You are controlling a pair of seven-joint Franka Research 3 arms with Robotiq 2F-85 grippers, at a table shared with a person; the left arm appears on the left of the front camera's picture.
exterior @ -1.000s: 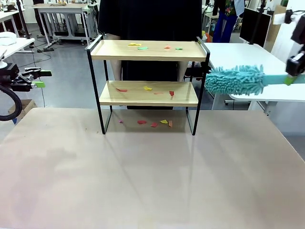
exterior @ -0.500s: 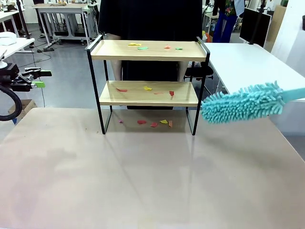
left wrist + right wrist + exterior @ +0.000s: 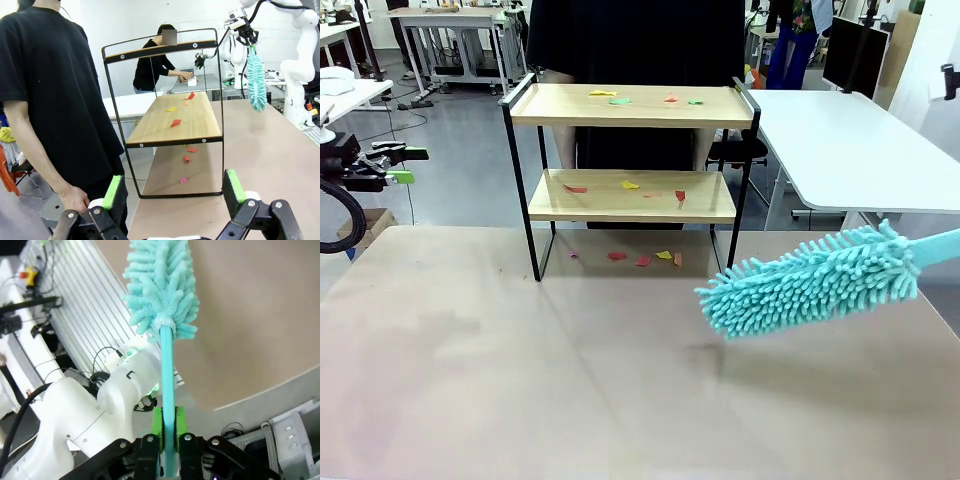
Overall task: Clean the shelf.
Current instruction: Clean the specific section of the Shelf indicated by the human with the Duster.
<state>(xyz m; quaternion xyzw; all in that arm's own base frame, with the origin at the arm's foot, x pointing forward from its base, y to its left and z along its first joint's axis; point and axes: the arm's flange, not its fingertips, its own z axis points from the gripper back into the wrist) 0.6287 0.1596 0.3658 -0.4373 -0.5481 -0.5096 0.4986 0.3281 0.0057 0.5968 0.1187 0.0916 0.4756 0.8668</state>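
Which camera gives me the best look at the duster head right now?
Front view: the duster head lies full length in profile, over the table, right of the shelf. Left wrist view shows it small and distant. Right wrist view looks along the handle, foreshortening it.

wood, thin metal and shaggy cloth on a matt counter
you're looking at a shelf (image 3: 630,195) of pale, smooth wooden boards in a thin black metal frame with a dull satin finish. the scraps (image 3: 642,260) on and under it look like flat coloured paper. the duster (image 3: 810,280) has a shaggy teal cloth head of soft nubs, and its handle (image 3: 166,365) looks like smooth plastic. the counter (image 3: 570,380) is beige, smooth and matt, with a faint sheen. your left end effector (image 3: 172,192) and right end effector (image 3: 167,426) are hard black, with matt green pads (image 3: 113,191).
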